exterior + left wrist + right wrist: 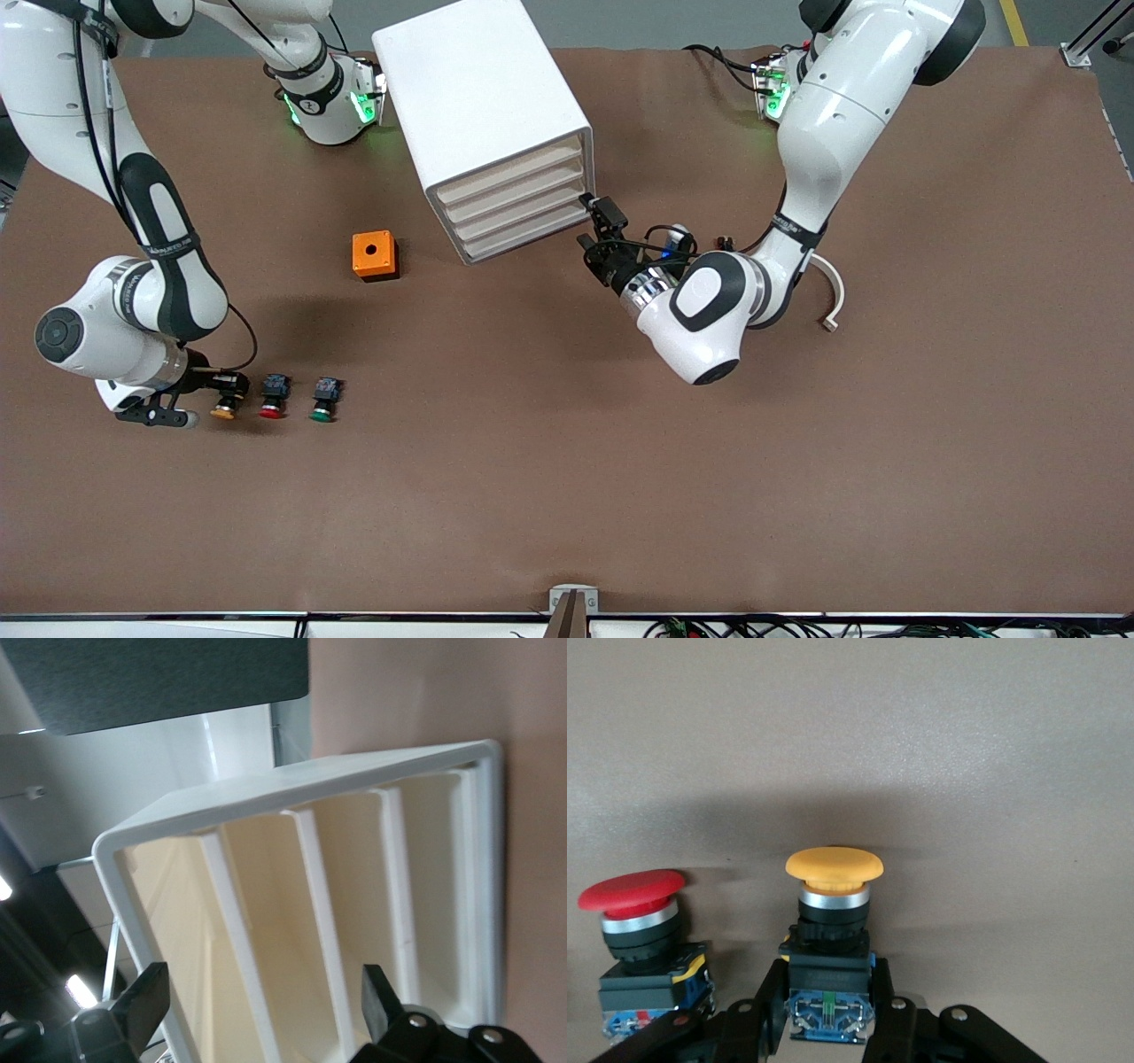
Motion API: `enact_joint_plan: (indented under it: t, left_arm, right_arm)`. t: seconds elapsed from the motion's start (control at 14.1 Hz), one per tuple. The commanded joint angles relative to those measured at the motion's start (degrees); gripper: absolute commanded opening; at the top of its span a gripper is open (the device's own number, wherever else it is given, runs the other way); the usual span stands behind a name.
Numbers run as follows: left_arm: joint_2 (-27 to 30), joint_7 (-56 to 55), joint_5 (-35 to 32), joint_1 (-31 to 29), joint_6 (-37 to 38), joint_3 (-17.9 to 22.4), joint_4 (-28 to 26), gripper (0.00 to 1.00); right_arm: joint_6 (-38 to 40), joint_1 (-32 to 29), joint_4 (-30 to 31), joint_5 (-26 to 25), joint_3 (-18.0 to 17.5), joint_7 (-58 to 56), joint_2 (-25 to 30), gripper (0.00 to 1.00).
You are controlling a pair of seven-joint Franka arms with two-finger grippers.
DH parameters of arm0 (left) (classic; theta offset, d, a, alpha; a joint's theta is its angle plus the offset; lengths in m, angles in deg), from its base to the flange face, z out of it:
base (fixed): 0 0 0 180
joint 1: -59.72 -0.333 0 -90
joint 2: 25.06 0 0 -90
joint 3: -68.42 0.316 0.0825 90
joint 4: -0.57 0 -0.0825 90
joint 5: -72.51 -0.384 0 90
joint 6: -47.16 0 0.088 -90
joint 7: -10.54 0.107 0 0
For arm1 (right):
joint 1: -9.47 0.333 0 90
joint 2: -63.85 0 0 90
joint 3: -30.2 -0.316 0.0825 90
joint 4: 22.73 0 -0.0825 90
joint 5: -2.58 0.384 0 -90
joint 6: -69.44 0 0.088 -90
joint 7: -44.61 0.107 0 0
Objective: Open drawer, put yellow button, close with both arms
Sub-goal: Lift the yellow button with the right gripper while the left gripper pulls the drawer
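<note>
Right wrist view is the only one where I can see the right gripper (830, 1010) pinching the yellow button (833, 904) low on its black-and-blue body, with the red button (633, 912) sitting just beside it, so a sloppy lift could easily knock that one over or let the top-heavy cap tip out of the grip. Front view gives me the layout instead: the yellow button is on the counter (567, 496) at the right arm's end, well apart from the cabinet (483, 124). The left gripper (592, 232) sits wide open at the cabinet's corner, and the left wrist view shows its fingers (385, 1001) spanning several drawer fronts, so I'm worried it hooks a lower one rather than the top drawer (509, 170).
</note>
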Motion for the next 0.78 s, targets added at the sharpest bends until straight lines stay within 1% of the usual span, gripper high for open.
enact_joint_plan:
  t: [0.0, 0.21, 0.36, 0.57, 0.71]
  left_arm:
    - [-0.5, -2.2, 3.2, 0.1, 1.1, -1.4, 1.0, 0.64]
    - [-0.6, -2.2, 3.5, 1.4, 1.1, -1.8, 0.2, 0.54]
    - [-0.9, -2.2, 3.5, 2.4, 1.1, -1.8, -0.9, 0.54]
    - [-0.9, -3.2, 3.6, 4.0, 1.1, -1.9, -1.9, 0.54]
    - [-0.9, -3.3, 4.0, 5.0, 1.1, -2.0, -2.0, 0.54]
  right_arm:
    - [0.3, -0.4, -0.8, 1.2, -0.4, -2.6, 0.1, 0.0]
    - [0.5, -0.4, -1.4, 1.2, -0.5, -4.0, 0.6, 0.0]
    - [3.7, -0.3, -3.2, 1.2, -0.5, -4.0, 1.2, 0.0]
    - [12.2, -0.3, -8.3, 1.2, -0.4, -3.4, 1.2, 0.0]
    - [16.3, 0.0, -10.8, 1.3, -0.5, -3.2, 1.6, 0.0]
